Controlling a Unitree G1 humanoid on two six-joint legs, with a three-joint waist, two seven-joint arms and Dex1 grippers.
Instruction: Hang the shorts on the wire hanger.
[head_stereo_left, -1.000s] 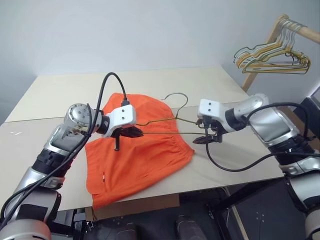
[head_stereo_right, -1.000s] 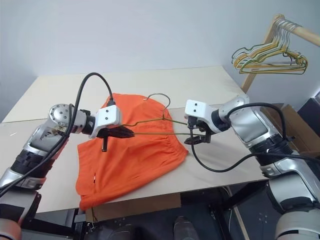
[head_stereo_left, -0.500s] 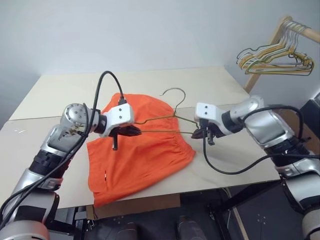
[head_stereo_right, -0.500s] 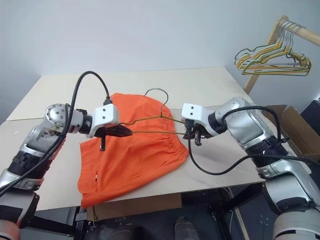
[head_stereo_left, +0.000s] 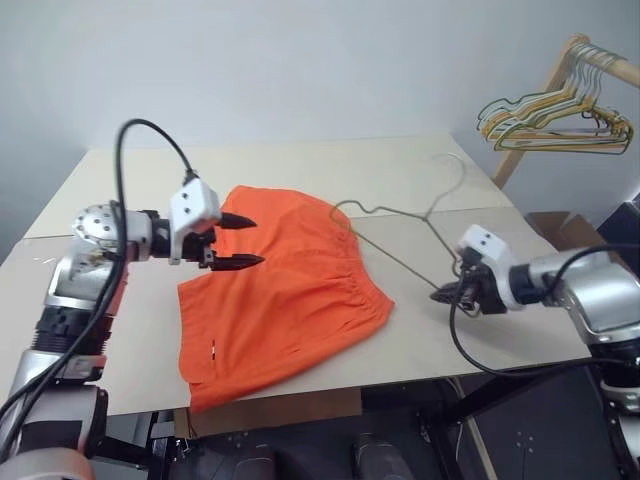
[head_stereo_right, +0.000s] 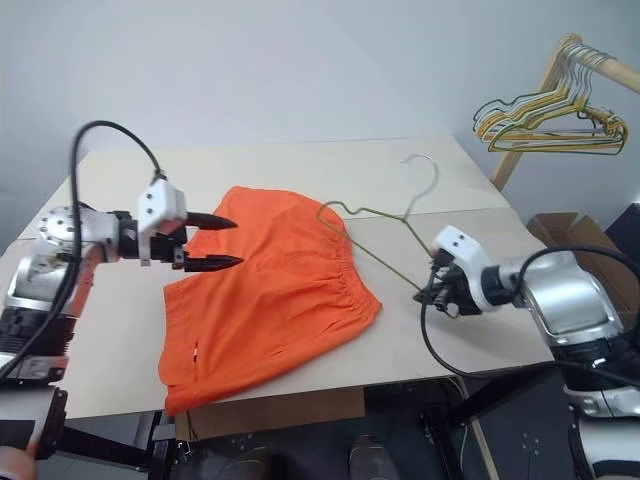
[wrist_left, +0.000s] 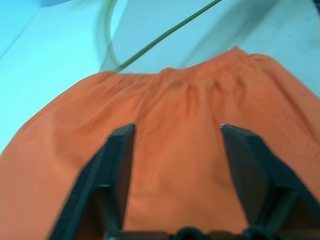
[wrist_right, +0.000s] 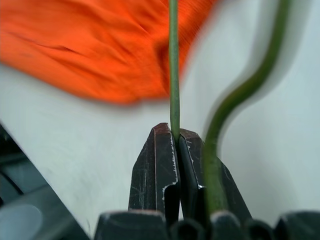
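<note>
right gripper (head_stereo_right: 432, 296) clamps wire hanger (head_stereo_right: 375, 216), whose far corner shows at shorts' edge; left gripper (head_stereo_right: 210, 243) gapes.

Four cameras looking at one table (head_stereo_left: 300, 165)

Two head eyes are looking down together; each wrist camera is looking very close, sharing the shorts (head_stereo_left: 290, 290) with them.

Silver-grey metal arms, black joint bands, looping black cables. White boxy wrist housings. Left end effector (head_stereo_left: 237, 242), right end effector (head_stereo_left: 446, 293): paired black tapered fingers.
</note>
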